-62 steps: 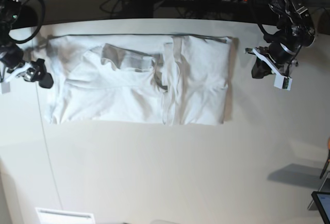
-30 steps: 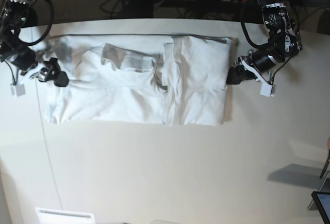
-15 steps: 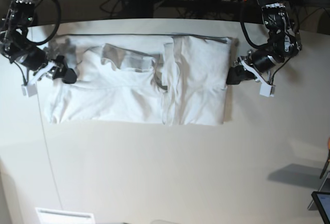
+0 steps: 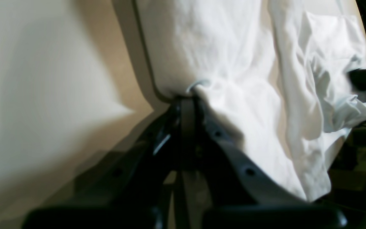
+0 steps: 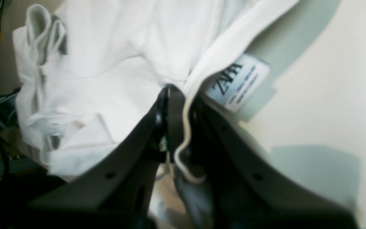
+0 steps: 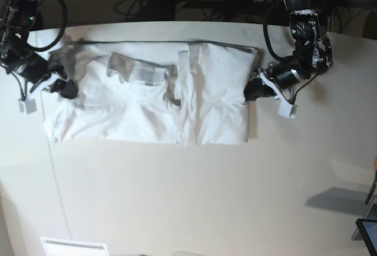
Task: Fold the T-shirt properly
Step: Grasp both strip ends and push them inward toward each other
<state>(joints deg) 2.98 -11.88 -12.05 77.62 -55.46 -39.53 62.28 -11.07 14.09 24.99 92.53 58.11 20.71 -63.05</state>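
Pincers both clamping fabric now: right pincer (image 5: 176,105) just snapping shut on the T-shirt (image 6: 147,100) hem, left pincer (image 4: 186,100) already pinching the opposite edge. Lying half-folded on the tabletop (image 6: 188,197), probably getting lifted next.

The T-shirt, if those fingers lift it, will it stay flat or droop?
Probably droop: the T-shirt bunches into soft wrinkles where the fingers pinch its edge. It likely drags easily; the thin cloth looks light on the smooth table.
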